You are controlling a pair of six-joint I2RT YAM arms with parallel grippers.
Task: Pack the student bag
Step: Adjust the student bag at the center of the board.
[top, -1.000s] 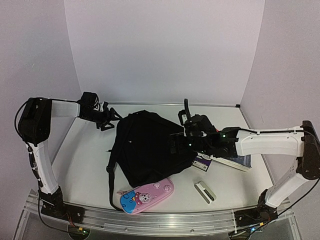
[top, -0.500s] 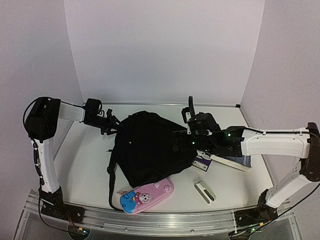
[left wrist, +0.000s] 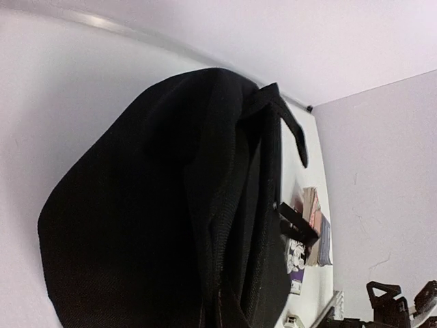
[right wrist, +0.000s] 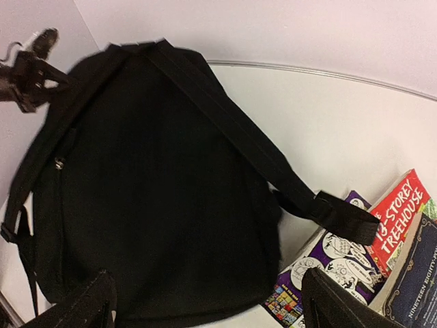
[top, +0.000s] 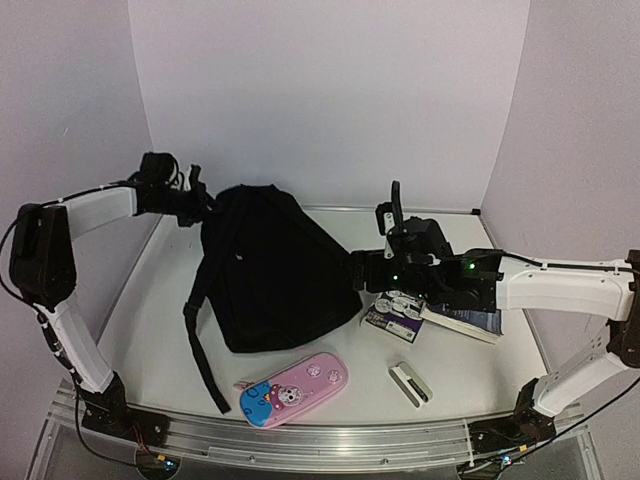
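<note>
The student bag (top: 270, 270), a large black backpack, is pulled up at its top end while its bottom rests on the table. My left gripper (top: 195, 195) is shut on the bag's top edge at the back left. In the left wrist view the student bag (left wrist: 150, 219) fills about half the frame and hides the fingers. My right gripper (top: 365, 275) hovers open beside the bag's right side. In the right wrist view the right gripper (right wrist: 218, 304) stands wide open over the student bag (right wrist: 157, 191), with a shoulder strap (right wrist: 273, 171) running across it.
A pink-and-blue pencil case (top: 293, 388) lies near the front edge. Books (top: 440, 318) are stacked under the right arm, a red one (right wrist: 403, 212) and a purple comic (right wrist: 321, 273). A small white device (top: 411, 382) lies at the front right. A loose strap (top: 200, 350) trails forward.
My left gripper has shut on the bag's top and pulled it up and back to the left, so the bag stands taller. The right arm shifted slightly right, still open.
</note>
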